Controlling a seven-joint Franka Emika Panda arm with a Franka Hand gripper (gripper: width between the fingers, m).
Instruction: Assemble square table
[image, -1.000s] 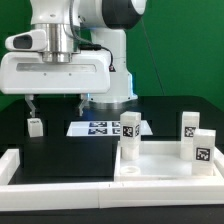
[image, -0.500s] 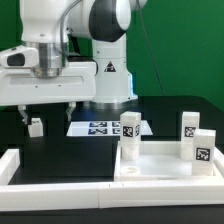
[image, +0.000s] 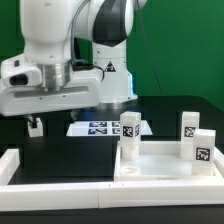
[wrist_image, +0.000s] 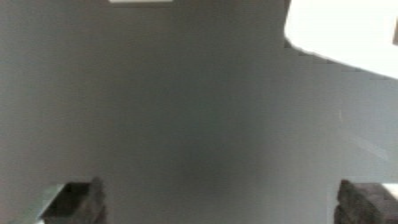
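The square tabletop, a white slab with a raised rim, lies at the exterior view's right. Three white tagged legs stand upright on it: one at its back left, one at the back right and one in front of that. A fourth small white leg stands on the black table at the left, just under my hand. My gripper hovers above the table near that leg. In the wrist view my gripper is open and empty over bare dark table, with both fingertips wide apart.
The marker board lies at the back middle. A low white border wall runs along the front and up the left side. A white shape fills one corner of the wrist view; I cannot tell what it is.
My hand has moved toward the exterior view's left and a little lower, and has tilted. It now covers part of the small leg at the left. The parts have not moved.
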